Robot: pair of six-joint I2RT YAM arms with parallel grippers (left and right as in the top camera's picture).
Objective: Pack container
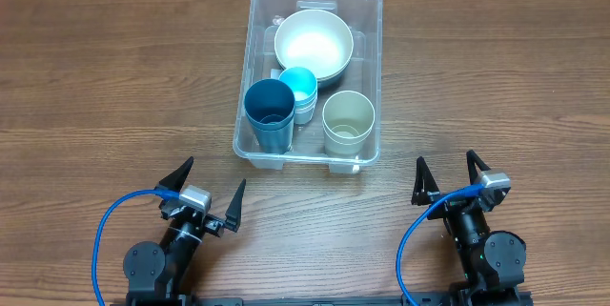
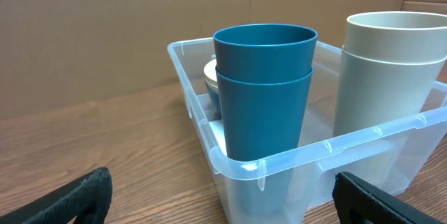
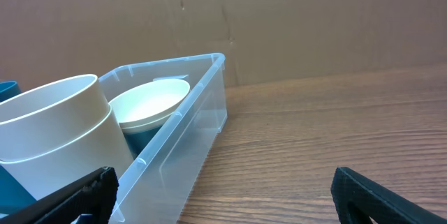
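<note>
The clear container sits at mid-table. It holds a white bowl, stacked dark blue cups, small light blue cups and stacked beige cups. My left gripper is open near the front edge, left of the container's near corner, with nothing in it. My right gripper is open at the front right, also holding nothing. In the left wrist view the left gripper faces the container's near wall, the dark blue cups and the beige cups. In the right wrist view the right gripper spans the container's side wall and bare table.
A brown cardboard wall backs the table in both wrist views. Blue cables loop beside each arm base. The wood tabletop stretches left and right of the container.
</note>
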